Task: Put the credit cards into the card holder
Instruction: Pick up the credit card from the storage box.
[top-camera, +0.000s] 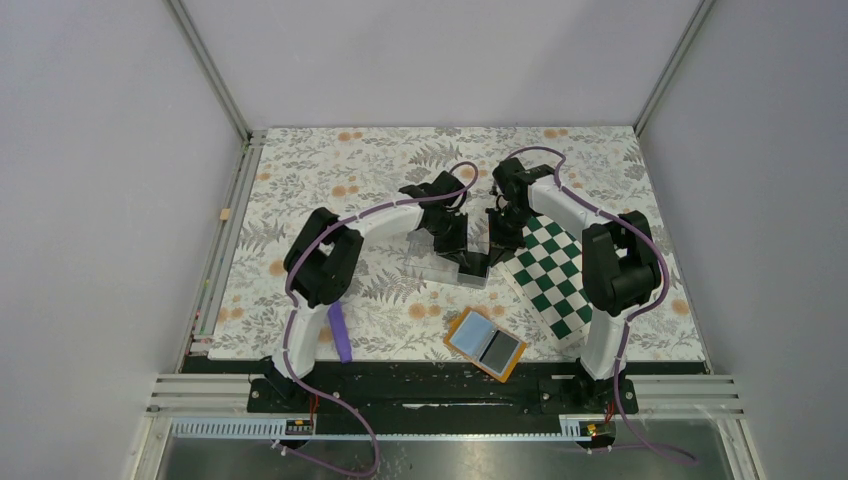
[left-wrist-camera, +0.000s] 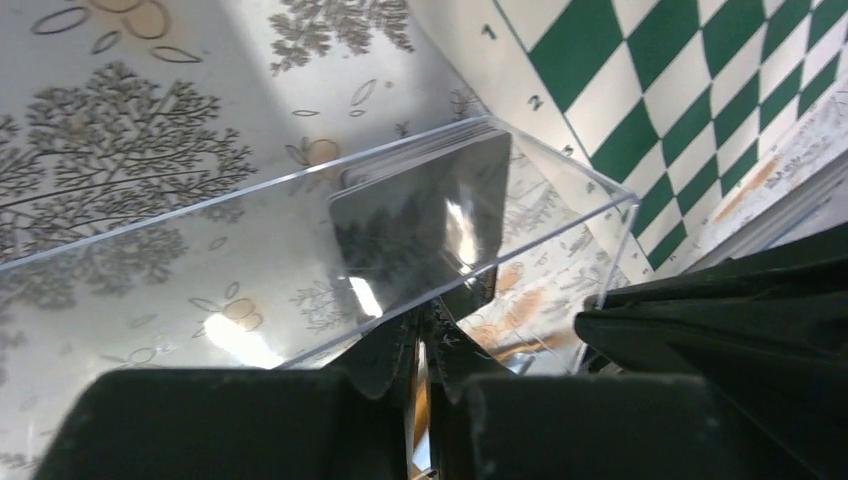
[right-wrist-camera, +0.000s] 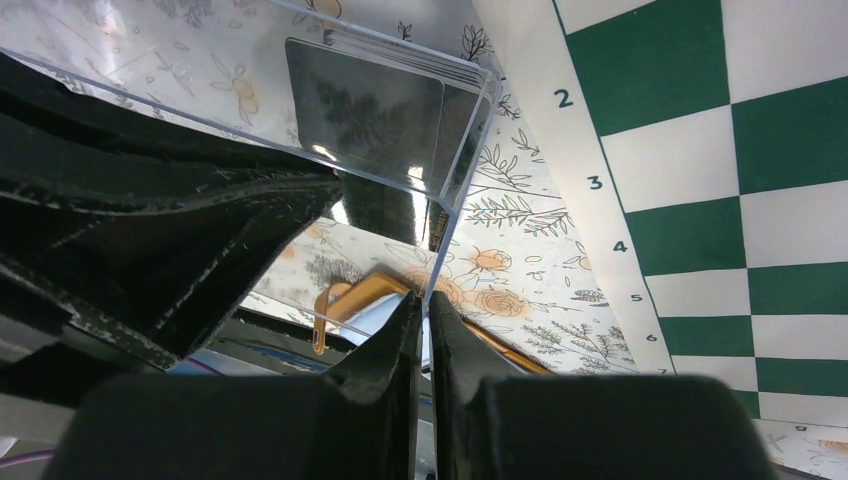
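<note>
Clear box (left-wrist-camera: 200, 255) on the desk (top-camera: 300, 180)
A card (left-wrist-camera: 420, 220) is in the box near the left hand (left-wrist-camera: 420, 345), the box wall is pinched by the right hand (right-wrist-camera: 422, 320).

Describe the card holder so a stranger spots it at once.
Find the green-and-white checkered mat on the right of the table. Left of its near corner, by the front edge, lies the card holder, open flat. Its orange rim around pale blue lining sets it apart from the purple strip farther left.
</note>
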